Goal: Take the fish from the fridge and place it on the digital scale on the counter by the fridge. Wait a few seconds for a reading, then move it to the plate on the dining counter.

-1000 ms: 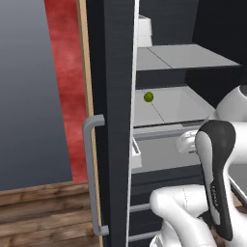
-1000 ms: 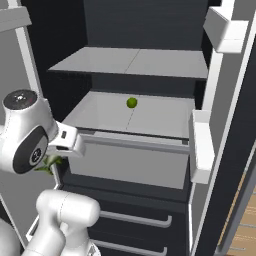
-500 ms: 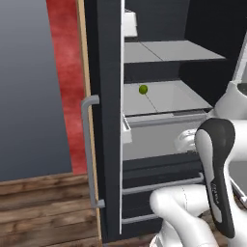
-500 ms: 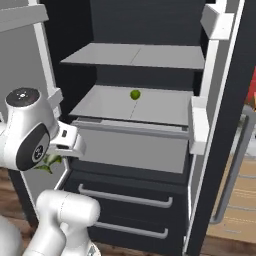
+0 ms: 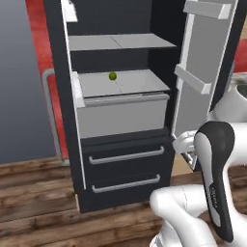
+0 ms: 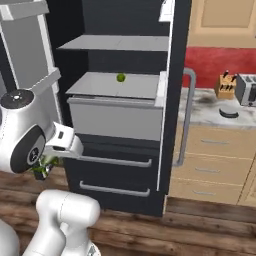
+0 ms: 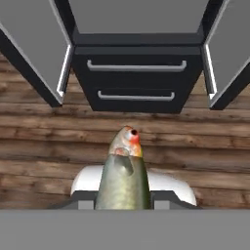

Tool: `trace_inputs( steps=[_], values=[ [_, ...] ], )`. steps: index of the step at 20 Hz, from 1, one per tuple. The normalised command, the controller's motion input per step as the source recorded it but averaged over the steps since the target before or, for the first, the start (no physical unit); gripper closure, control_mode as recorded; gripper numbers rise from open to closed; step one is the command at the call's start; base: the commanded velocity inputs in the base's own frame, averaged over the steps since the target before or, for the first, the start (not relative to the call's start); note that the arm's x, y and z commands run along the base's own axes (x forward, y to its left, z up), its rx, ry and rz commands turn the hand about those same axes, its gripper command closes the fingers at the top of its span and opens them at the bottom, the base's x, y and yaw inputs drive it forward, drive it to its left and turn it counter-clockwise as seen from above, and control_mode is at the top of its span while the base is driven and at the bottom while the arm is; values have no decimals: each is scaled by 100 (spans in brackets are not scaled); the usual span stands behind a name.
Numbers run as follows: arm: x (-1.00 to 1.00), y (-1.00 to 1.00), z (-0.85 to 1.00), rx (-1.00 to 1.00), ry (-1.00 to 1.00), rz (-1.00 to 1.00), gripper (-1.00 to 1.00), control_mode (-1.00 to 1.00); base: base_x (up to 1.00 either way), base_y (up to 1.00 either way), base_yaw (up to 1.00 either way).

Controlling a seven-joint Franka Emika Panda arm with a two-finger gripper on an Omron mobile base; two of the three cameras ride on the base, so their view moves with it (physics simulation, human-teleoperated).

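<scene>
The gripper (image 7: 124, 202) is clamped on the fish (image 7: 123, 178); its fingertips show on either side of the fish body, near the lower edge of the hand view. The fish points head-first away from the gripper, over the wooden floor (image 7: 44, 141), toward the fridge (image 7: 136, 73). In the right base view only a small green part of the fish (image 6: 41, 169) shows below the wrist; the gripper itself can be seen there. The arm is folded low in front of the open fridge (image 5: 120, 120), hand level with the lower drawers (image 5: 126, 169). A small green round item (image 5: 113, 75) sits on the shelf above. The digital scale (image 6: 229, 112) stands on the counter (image 6: 210, 107) far beside the fridge, next to the toaster (image 6: 246, 90)
</scene>
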Motion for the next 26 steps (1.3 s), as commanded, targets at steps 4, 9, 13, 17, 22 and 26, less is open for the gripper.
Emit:
trace_inputs(
  steps=[4,9,13,17,22,26],
  values=[
    [0,0,0,0,0,0,100,100,-11,-100,-7],
    [0,0,0,0,0,0,100,100,-3,-100,-7],
    [0,0,0,0,0,0,100,100,0,-100,-6],
    [0,0,0,0,0,0,100,100,2,-100,-4],
    [0,0,0,0,0,0,100,100,54,-92,0],
    [0,0,0,0,0,0,100,100,97,-56,0]
  ],
)
